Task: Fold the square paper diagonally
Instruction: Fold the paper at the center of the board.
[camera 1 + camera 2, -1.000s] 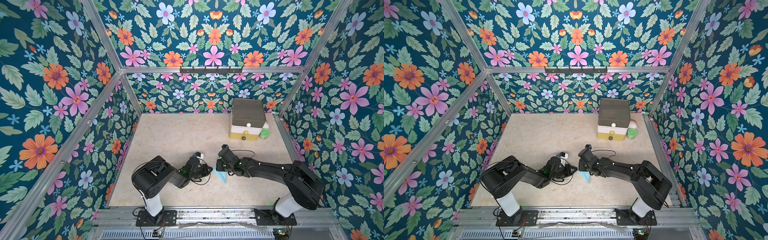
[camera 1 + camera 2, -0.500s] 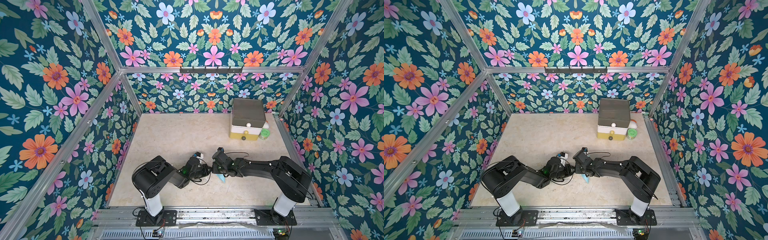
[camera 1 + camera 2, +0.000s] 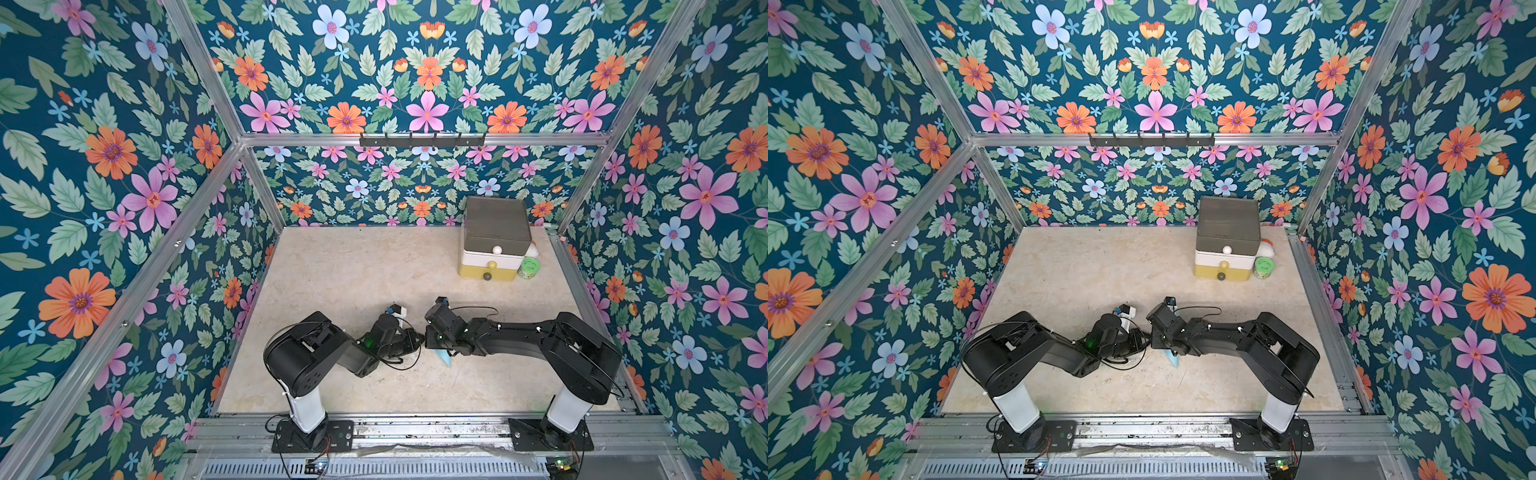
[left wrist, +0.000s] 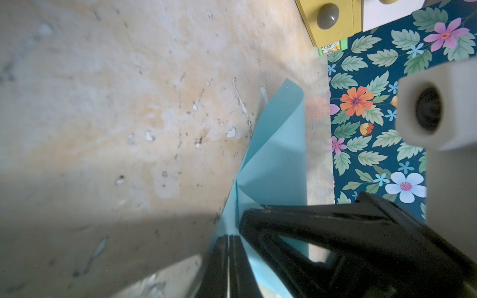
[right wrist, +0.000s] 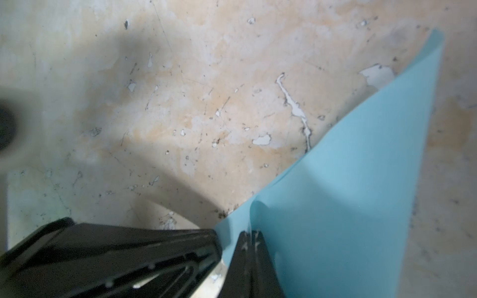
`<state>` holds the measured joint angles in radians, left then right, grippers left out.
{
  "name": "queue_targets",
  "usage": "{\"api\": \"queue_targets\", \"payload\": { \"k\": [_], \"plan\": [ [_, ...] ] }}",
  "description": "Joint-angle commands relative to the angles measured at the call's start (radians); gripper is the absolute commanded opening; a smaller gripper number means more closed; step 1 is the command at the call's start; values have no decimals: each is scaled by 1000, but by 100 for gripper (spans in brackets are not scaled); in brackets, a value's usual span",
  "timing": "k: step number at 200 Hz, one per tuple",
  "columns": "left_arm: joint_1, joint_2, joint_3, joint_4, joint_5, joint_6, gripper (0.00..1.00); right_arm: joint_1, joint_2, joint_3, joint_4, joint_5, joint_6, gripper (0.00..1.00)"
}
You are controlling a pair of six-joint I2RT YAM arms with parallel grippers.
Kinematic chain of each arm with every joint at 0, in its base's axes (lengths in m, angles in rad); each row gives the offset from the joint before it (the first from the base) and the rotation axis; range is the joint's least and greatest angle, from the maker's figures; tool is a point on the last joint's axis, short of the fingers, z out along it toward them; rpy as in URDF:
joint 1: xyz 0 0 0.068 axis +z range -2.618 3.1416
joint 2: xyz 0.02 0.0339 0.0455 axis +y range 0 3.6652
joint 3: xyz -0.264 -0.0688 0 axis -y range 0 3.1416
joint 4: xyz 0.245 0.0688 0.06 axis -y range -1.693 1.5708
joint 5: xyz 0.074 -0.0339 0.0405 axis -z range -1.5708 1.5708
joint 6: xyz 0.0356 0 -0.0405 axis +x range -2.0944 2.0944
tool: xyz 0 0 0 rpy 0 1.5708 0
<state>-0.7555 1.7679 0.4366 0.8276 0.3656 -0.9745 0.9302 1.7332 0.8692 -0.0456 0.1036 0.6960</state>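
– Square paper (image 4: 278, 154): where is it?

– Near the front middle of the table (image 3: 353, 270), right where the two arms meet. In both top views only a small pointed blue bit pokes out from under the right arm's wrist, toward the front edge.

– And from the wrist cameras?

– Much more of it shows. It is lifted and bent over on itself in a soft curl, not pressed flat. One pointed corner sticks up and away from the fingers, and a lower layer lies against the table.

– What about the left pincer (image 4: 228, 240)?

– Its fingers are pressed together, with blue showing on both sides of the tips, so it is pinching the paper at an edge.

– And the right pincer (image 5: 251, 237)?

– It is the same: squeezed together on the paper, which fans out from its tips. The two pincers sit tip to tip, just beside each other.

– Is anything else on the table?

– A small drawer box (image 3: 494, 241) with grey, white and yellow tiers stands at the far right, well apart from the arms. A green round tin (image 3: 528, 268) is just beside it.
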Motion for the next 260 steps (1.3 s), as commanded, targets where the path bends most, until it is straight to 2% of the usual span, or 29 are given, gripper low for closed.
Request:
{"api": "queue_targets", "payload": {
  "k": [1,198,260],
  "plan": [
    [1,11,-9,-175,-41,2,11,1,-2,-1,16,-4,9,0],
    [1,24,-22,-150,-41,-3,11,21,-6,-1,-13,51,16,0],
    [1,23,-18,-151,-39,-1,11,21,28,16,-20,21,4,0]
  ]
}}
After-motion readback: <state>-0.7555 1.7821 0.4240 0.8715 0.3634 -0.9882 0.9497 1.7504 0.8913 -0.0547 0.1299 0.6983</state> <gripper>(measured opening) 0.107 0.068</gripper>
